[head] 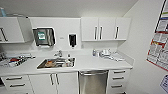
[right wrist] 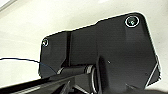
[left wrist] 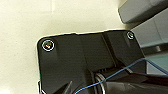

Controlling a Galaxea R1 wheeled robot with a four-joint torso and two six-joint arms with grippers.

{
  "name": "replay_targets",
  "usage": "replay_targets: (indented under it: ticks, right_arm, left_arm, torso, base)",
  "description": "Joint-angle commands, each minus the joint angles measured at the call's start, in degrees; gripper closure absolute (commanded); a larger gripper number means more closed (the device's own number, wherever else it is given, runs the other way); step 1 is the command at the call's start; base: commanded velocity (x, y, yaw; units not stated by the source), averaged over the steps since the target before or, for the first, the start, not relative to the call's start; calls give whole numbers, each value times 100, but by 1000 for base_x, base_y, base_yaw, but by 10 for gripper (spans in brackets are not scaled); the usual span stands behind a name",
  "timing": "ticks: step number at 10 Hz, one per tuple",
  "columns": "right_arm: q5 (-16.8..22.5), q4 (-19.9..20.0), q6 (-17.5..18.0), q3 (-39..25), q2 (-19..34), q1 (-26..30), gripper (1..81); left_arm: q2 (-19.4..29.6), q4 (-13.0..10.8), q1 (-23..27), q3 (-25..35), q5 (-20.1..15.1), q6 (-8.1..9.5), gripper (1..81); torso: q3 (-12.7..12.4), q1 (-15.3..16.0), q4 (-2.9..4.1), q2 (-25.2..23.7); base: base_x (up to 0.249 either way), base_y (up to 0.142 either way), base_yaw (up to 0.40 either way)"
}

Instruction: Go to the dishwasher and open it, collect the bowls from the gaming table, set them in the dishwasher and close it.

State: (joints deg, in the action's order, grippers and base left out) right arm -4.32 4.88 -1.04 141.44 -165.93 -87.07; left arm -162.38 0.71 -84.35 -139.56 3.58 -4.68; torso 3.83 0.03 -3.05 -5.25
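Observation:
The dishwasher (head: 93, 82) is straight ahead in the head view, under the white counter, right of centre. Its stainless-steel front is shut, with a bar handle along the top edge. White cabinet doors stand on its left and a stack of white drawers (head: 119, 78) on its right. The gaming table and the bowls are out of view. The wrist views give the robot's own dark plate over a pale floor, and I cannot make out fingers in either.
A steel sink (head: 56, 62) with a tap is set in the counter (head: 87, 63) left of the dishwasher. Dishes lie at the counter's far left and small items at its right. Wall cabinets (head: 105, 28) hang above. A white wall with posters (head: 158, 50) closes the right side.

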Motion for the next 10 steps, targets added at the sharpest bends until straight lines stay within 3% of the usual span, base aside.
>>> replay_targets:
  ticks: [1, 10]
  right_arm:
    - [291, -39, -19, -29, 48, 334, 10]
    - [291, -48, -28, -29, 13, 334, 10]
  left_arm:
    - [74, 0, 370, 43, -262, -16, 10]
    - [91, 8, 362, 51, -262, -15, 10]
  torso:
    - [0, 0, 0, 0]
    - [0, -3, 0, -2]
  base:
    - [137, 0, 0]
    - [135, 0, 0]
